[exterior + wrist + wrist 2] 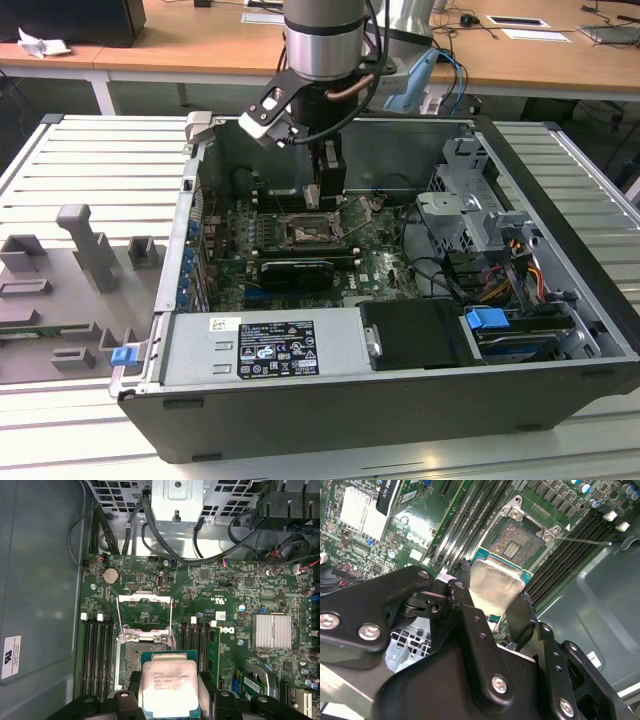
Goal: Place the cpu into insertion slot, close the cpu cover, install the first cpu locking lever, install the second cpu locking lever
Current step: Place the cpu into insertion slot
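The gripper (172, 702) pinches the cpu (169, 677) by its edges, just above the insertion slot (133, 653) — cpu cover (144, 599) tipped open beside the slot, long black memory slots (95, 655) crowding both flanks.

Silver-grey cylindrical arm (322, 40) ends in a black hand (495, 595) dotted with silver screws (499, 683).

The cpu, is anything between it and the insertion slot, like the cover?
Nothing visible. The cpu, held by the gripper, hovers near the bare insertion slot; the cpu cover is swung open, away from it.
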### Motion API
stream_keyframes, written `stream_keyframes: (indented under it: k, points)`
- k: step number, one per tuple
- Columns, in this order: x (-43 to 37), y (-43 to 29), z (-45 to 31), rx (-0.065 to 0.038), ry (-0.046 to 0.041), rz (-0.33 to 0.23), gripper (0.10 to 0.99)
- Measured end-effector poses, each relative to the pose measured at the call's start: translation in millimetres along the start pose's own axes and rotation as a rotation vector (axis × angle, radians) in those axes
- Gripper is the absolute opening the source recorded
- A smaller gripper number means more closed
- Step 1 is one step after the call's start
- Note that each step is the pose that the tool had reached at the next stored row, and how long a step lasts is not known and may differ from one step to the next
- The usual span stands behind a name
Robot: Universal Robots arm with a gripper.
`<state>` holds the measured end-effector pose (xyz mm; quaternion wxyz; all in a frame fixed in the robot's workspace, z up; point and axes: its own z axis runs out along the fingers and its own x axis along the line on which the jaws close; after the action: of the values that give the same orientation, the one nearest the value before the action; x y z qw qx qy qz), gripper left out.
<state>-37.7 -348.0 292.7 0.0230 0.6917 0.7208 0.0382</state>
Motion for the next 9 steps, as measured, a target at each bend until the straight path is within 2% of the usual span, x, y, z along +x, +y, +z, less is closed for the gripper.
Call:
stream_keyframes:
  k: [9]
  points:
    - [-0.1, -0.5, 3.7, 0.000, -0.0003, 0.002, 0.529]
